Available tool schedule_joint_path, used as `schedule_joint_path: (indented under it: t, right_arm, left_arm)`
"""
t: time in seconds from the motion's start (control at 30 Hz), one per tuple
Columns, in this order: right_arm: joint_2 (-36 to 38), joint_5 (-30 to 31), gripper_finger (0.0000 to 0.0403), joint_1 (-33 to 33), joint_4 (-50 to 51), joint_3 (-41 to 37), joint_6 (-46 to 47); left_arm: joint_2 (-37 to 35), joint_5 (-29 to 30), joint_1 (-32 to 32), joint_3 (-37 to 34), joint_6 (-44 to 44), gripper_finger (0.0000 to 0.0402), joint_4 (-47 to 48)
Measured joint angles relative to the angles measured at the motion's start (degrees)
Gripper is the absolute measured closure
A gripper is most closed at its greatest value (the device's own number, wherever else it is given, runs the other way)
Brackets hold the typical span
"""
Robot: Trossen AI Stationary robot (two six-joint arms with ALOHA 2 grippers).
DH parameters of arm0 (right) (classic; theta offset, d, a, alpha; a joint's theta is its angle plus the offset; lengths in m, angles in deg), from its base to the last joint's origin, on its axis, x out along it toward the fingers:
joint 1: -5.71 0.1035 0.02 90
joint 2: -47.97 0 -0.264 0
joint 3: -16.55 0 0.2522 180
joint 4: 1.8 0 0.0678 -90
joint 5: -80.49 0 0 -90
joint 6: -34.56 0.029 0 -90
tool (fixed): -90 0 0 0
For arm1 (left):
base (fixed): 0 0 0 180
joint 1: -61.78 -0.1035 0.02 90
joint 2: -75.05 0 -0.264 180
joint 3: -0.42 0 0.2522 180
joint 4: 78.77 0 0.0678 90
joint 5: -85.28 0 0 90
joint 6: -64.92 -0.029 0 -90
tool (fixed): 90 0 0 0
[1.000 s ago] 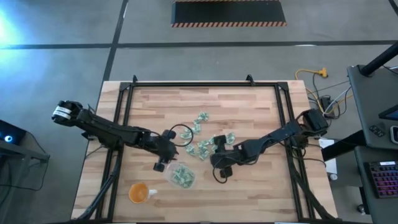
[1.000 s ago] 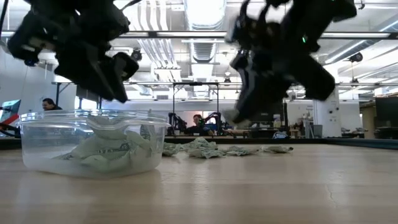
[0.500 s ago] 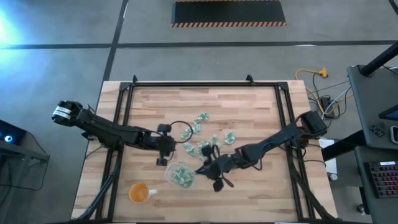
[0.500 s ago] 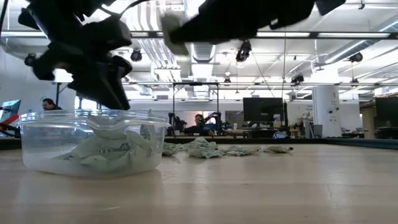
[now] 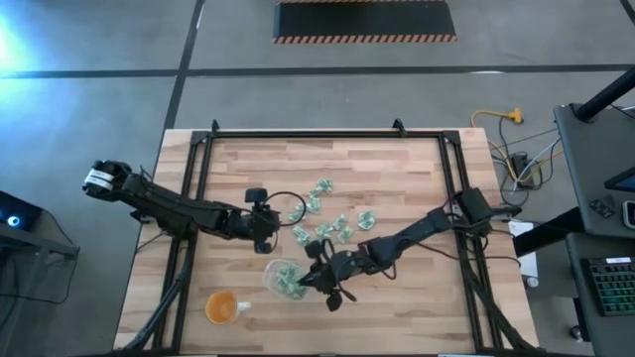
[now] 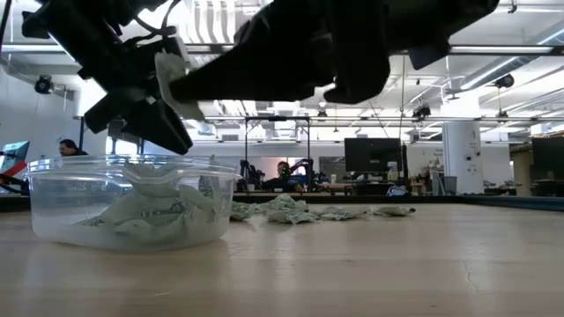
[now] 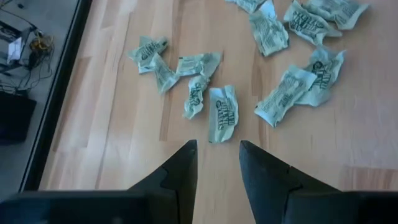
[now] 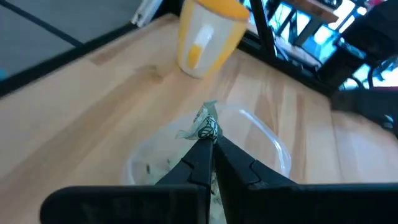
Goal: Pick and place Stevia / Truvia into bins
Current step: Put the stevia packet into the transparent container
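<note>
Several pale green Stevia / Truvia packets [image 5: 325,230] lie flat in a loose pile mid-table; more fill the clear tub [image 5: 286,282] toward the near edge. My right gripper [image 5: 310,274] hovers over the tub's rim [image 8: 268,140], shut on one packet [image 8: 206,126]. My left gripper [image 5: 270,230] is open, just left of the pile. In the left wrist view its fingers [image 7: 217,149] stand a little short of a crumpled packet [image 7: 222,121], touching nothing. In the low view the tub [image 6: 132,204] stands at the left with packets heaped inside. My right gripper pinches one packet by its lower end [image 8: 208,134] between the very tips of its two fingers. The packet stands up beyond the fingertips, lifted clear and above the tub's opening. In the low view it shows pale at the arm's end [image 6: 167,72].
A small orange cup [image 5: 220,307] stands near the table's near-left corner, left of the tub, also seen in the right wrist view beyond the tub [image 8: 208,31]. A black cable loops out from my left gripper. Black rails [image 5: 193,198] frame the table.
My right gripper has travelled from the pile toward the near-left, carrying a packet, and now hangs over the tub. My left gripper has shifted from beside the tub toward the far edge and turned to face the pile.
</note>
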Motion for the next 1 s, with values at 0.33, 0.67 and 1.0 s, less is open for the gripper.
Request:
schedule_joint_path:
  t: [0.33, 0.67, 1.0]
  right_arm:
    - [-0.2, -0.9, 0.0355, -1.0, 0.6, 0.1, 1.7]
    - [2.4, 1.8, 0.0273, -1.0, 11.0, 1.3, 1.0]
    - [13.9, 7.3, 0.0276, -0.8, 50.6, 1.3, 19.6]
  left_arm:
    - [0.0, 0.0, 0.0, -0.2, 0.0, 0.0298, 0.0]
    - [0.0, 0.1, 0.0, -0.2, 0.0, 0.0298, -1.1]
    - [1.7, 0.6, -1.3, -0.3, -5.8, 0.0300, -11.7]
